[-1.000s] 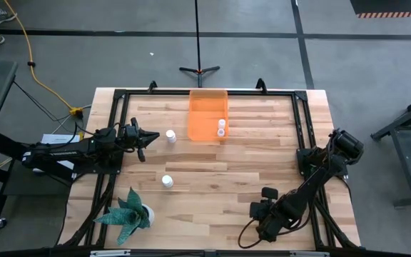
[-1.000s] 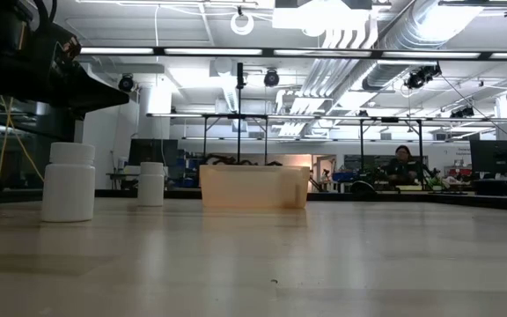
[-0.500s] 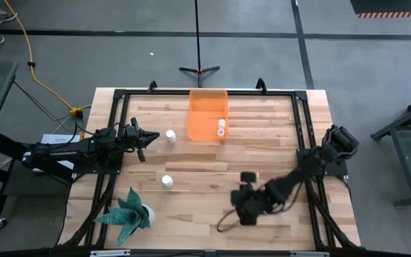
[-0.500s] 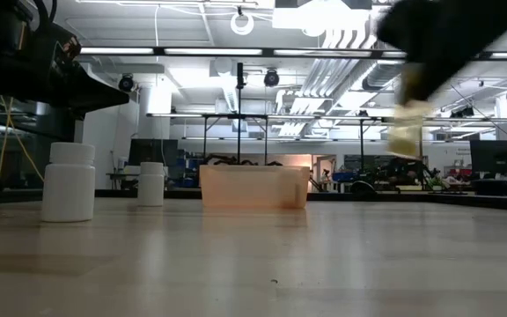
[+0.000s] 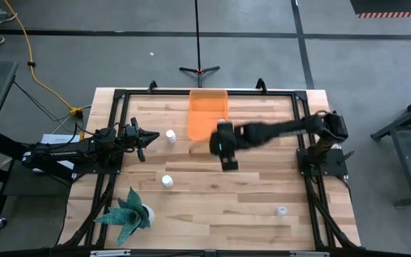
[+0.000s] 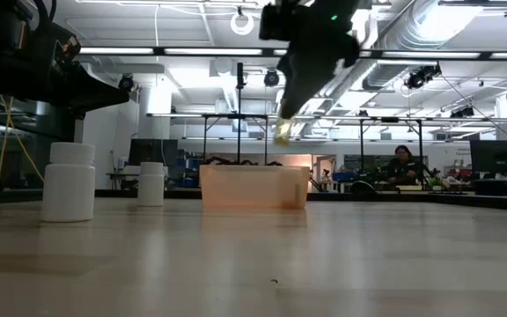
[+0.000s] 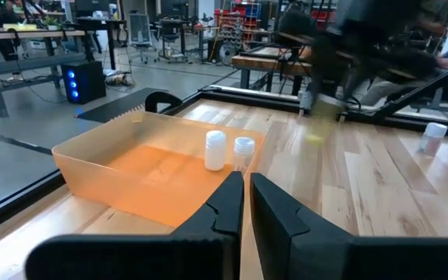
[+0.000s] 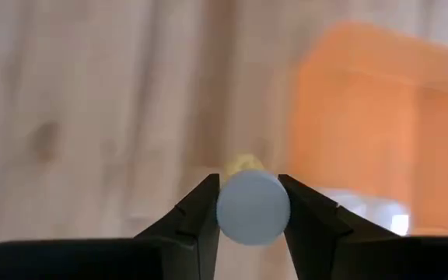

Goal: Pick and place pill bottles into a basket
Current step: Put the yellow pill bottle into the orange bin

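My right gripper [image 5: 227, 158] is shut on a small yellow pill bottle [image 8: 253, 206], high above the table by the orange bin's [image 5: 207, 114] near right corner. Two bottles [image 7: 215, 149] stand inside the bin. Loose bottles stand upright on the table: one [image 5: 170, 135] just in front of my left gripper [image 5: 143, 139], one [image 5: 167, 181] nearer the front, one [image 5: 282, 210] at the near right. My left gripper is slightly open and empty, left of the bin. My right gripper pinches the bottle between its two fingers, one on each side of its round body [image 8: 222, 208]. One round white end faces the wrist camera. In the low view the bottle [image 6: 283, 132] hangs tilted below the fingers, lifted clear of the table.
A green spiky plant [image 5: 127, 210] stands at the near left corner. A black frame [image 5: 123, 93] runs round the tabletop. Bare wood lies between the bin and the near edge.
My right gripper has swung from the table's near right toward the far edge and the left, rising as it went, and now hangs beside the bin with the bottle lifted clear. A bottle at the near right now shows where the arm had covered it.
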You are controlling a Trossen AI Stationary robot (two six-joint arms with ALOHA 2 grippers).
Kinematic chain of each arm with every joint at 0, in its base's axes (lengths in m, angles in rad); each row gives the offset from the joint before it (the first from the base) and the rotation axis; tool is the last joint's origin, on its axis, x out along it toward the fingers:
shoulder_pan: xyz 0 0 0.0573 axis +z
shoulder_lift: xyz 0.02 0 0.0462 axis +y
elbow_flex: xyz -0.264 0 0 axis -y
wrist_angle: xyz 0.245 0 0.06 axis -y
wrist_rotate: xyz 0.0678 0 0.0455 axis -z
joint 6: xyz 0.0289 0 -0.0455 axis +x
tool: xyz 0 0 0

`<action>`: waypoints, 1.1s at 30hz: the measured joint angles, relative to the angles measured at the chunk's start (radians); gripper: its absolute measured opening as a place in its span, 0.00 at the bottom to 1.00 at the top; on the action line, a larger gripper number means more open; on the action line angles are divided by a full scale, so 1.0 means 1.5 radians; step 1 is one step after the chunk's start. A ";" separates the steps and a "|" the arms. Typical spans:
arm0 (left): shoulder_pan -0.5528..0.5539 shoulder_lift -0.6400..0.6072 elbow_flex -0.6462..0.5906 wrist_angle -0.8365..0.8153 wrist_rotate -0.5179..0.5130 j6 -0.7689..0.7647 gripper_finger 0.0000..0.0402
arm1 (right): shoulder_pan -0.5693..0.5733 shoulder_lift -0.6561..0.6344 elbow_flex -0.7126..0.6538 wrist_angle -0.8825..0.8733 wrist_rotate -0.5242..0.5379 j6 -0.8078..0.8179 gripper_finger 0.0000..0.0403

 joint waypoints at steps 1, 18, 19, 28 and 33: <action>0.000 0.000 0.000 0.000 0.000 0.000 0.16 | -0.024 0.000 0.011 0.001 -0.010 -0.014 0.28; 0.000 0.000 0.000 -0.001 -0.005 0.000 0.16 | -0.201 0.085 0.061 0.121 -0.095 -0.104 0.28; 0.000 0.000 0.000 0.000 -0.005 0.000 0.16 | -0.202 0.088 0.061 0.117 -0.095 -0.104 0.28; 0.000 0.000 0.000 0.000 -0.009 0.005 0.16 | -0.193 0.115 0.061 0.055 -0.116 -0.083 0.28; 0.000 0.000 0.000 0.000 -0.013 0.006 0.16 | -0.190 0.128 0.061 0.045 -0.128 -0.082 0.28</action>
